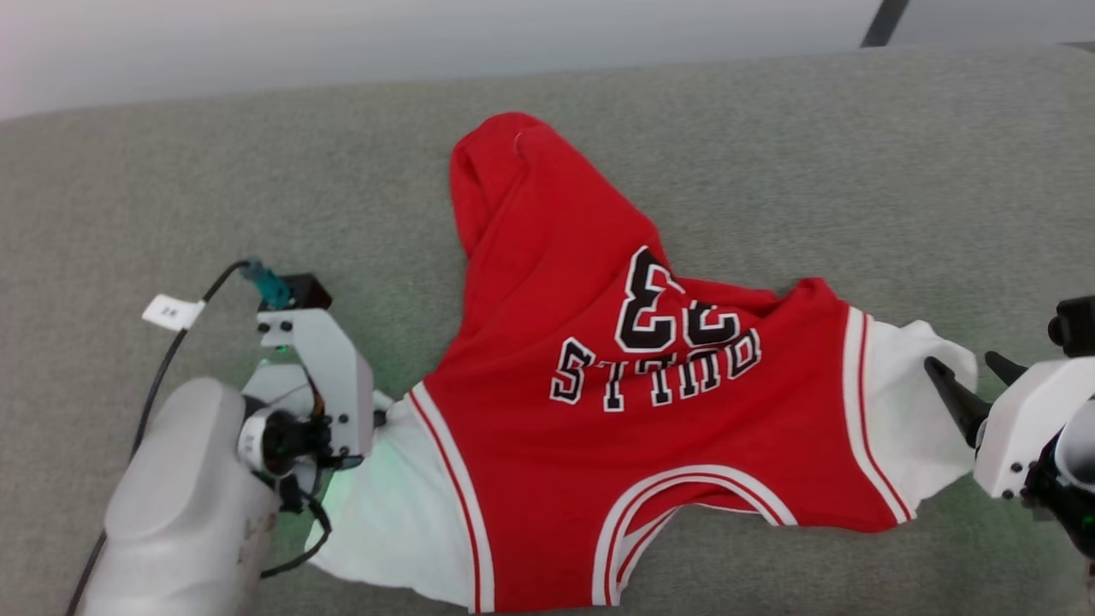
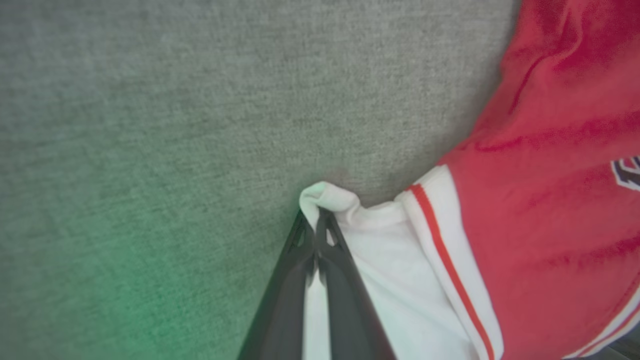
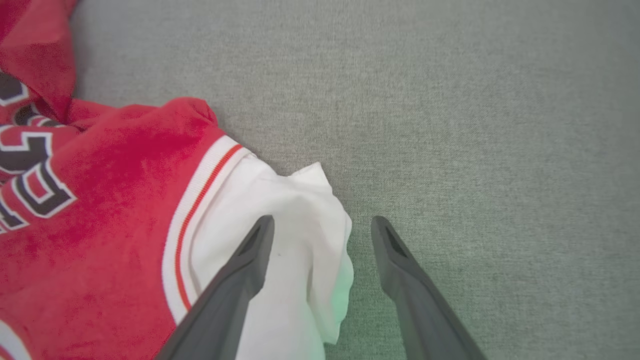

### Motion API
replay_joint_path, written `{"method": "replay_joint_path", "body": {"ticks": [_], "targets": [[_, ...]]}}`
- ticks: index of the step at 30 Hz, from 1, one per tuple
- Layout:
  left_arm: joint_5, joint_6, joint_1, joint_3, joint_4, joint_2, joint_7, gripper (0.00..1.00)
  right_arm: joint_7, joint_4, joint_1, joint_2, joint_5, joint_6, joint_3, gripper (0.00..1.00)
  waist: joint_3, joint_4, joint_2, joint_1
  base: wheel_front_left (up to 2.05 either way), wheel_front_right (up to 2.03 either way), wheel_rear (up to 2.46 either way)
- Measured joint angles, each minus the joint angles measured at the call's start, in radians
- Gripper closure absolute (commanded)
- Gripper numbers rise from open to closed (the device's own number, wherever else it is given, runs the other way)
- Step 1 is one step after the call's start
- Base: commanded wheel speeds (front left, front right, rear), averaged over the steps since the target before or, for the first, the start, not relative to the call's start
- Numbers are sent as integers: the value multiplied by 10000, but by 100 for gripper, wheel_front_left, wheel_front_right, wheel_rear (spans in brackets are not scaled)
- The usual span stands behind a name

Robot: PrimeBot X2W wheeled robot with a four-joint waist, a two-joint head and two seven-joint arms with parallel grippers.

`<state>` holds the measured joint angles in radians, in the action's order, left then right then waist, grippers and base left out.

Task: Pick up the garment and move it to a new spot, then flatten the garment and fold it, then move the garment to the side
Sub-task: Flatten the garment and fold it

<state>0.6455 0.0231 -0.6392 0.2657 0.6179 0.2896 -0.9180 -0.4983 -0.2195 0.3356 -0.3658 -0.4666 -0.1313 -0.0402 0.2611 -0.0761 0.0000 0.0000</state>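
The garment (image 1: 616,411), a red jersey with white sleeves and black "BULLS 33" lettering, lies crumpled on the grey fabric surface (image 1: 128,214), its collar toward me and its lettering upside down. My left gripper (image 2: 316,216) is shut on the bunched edge of the white sleeve (image 2: 380,250) at the garment's left. In the head view that arm's white wrist block (image 1: 321,385) covers its fingers. My right gripper (image 1: 965,366) is open at the other white sleeve (image 3: 295,220). One finger (image 3: 240,270) rests over the sleeve's cloth, and the other finger (image 3: 405,270) is over bare grey surface beside it.
A black cable with a white tag (image 1: 171,312) runs along my left arm. The grey surface's far edge (image 1: 547,77) meets a pale wall, with a dark bar (image 1: 881,21) at the top right. Bare grey fabric lies left, right and behind the garment.
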Motion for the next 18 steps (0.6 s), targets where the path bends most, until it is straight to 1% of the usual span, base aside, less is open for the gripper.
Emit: {"method": "replay_joint_path", "body": {"ticks": [4,10,12,14,18], "targets": [[0,100,-278,100,111,-186,136,100,-539,-662,476,-77,-146,0,25,0,170,232,0,0,0,0,0],[82,301,-605,167,320,-380,359,100,-1666,-1749,1066,-40,-349,0,140,0,441,546,0,0,0,0,0],[119,355,-686,192,418,-422,403,100,-2092,-1975,1263,-82,-272,0,94,99,500,628,0,0,0,0,0],[132,382,-741,213,506,-460,477,100,-2441,-2094,1405,-113,-276,0,52,100,540,691,0,0,0,0,0],[159,472,-832,236,673,-497,562,100,-2740,-2253,1573,-104,-290,2,84,100,524,757,0,0,0,0,0]]}}
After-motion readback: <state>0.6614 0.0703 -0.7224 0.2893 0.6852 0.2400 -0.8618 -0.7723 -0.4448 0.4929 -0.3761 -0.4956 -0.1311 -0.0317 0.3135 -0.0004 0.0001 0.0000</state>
